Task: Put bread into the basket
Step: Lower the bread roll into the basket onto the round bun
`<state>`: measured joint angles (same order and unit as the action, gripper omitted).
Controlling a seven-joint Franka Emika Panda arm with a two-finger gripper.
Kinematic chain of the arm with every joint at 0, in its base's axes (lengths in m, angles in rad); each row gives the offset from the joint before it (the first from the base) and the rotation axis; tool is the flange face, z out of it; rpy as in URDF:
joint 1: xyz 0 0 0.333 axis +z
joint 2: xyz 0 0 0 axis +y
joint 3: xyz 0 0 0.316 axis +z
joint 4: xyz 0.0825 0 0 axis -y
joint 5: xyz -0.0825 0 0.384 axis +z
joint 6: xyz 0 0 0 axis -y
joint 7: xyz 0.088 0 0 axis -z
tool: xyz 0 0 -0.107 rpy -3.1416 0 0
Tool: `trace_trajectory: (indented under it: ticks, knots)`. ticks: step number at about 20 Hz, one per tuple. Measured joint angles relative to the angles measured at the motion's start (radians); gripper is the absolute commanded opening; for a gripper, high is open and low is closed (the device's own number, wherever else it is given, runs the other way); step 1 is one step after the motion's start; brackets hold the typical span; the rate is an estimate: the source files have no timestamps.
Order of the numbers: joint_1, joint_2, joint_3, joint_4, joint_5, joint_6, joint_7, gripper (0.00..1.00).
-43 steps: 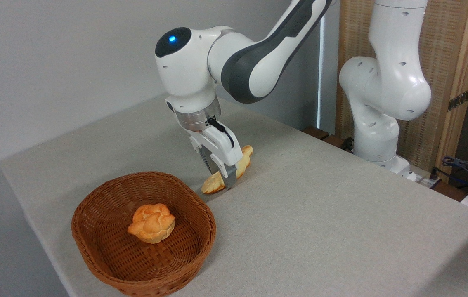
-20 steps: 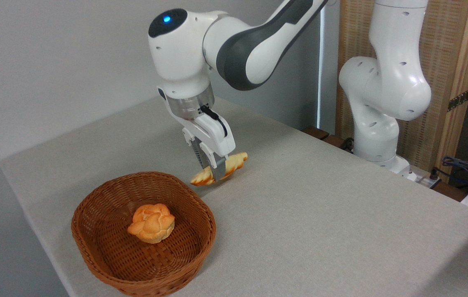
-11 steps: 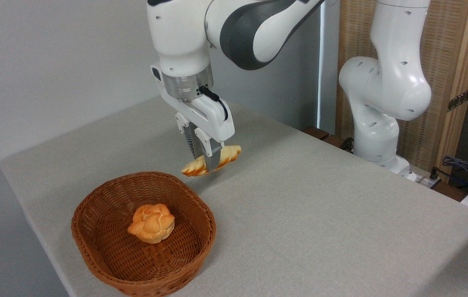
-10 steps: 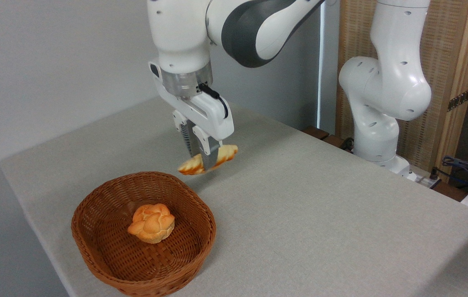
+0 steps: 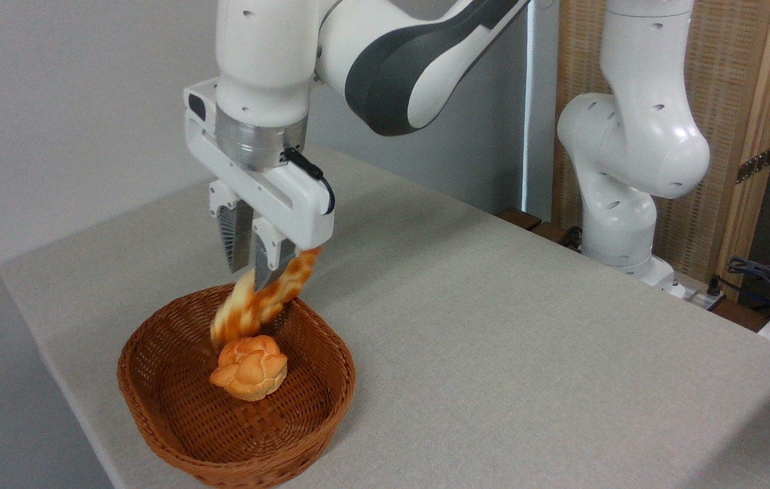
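**Camera view: bread dropping into basket**

Gripper — fingers opening to release the bread; the pastry falls tilted, blurred, its low tip down-left of the claw. Basket — directly beneath the claw, on the table. Round bun — inside the basket, just below the bread's low tip. Arm base stands well to the right.

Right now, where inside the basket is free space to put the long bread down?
Bare weave shows along the basket near wall and its left side. The middle is crowded: the round bun sits there, with the released bread falling just above it.
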<state>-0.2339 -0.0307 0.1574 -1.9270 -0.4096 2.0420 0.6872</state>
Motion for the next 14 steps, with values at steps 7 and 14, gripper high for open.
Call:
trace_trajectory:
  ticks: [7, 14]
  knots:
    - [0.006, 0.049, 0.010, 0.027, -0.028, 0.108, 0.000, 1.00]
    - [0.004, 0.044, 0.007, 0.030, 0.065, 0.065, 0.001, 1.00]
